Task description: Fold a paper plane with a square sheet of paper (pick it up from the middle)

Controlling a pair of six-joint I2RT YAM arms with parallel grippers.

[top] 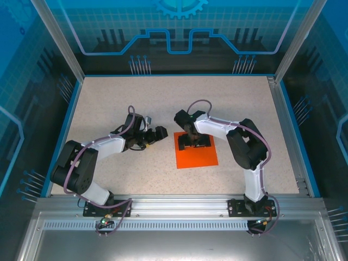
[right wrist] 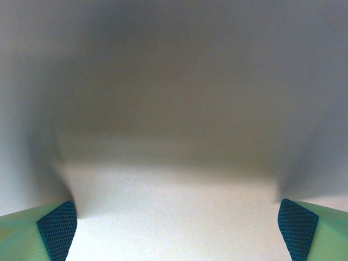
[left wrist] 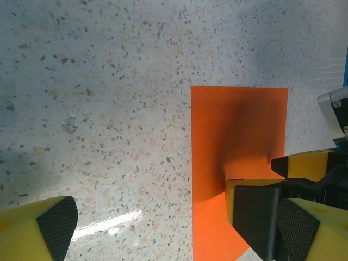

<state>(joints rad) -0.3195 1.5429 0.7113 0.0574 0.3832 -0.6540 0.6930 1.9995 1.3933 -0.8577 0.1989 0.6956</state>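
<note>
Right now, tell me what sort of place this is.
Probably a robotics lab work cell: a speckled table boxed in by blue printed panels, an aluminium frame along its near edge, and a left arm and right arm bolted there.

The bright orange square sheet of paper [top: 197, 157] looks matt and smooth. The beige speckled worktop [top: 109, 103] is fine-grained. The left hand [left wrist: 176, 228] has cross-hatched black pads [left wrist: 54, 225].

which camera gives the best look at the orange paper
Top external: the whole orange paper lies flat, right claw over its far half. Left wrist cuts off one end; right wrist is too close, washed out.
</note>
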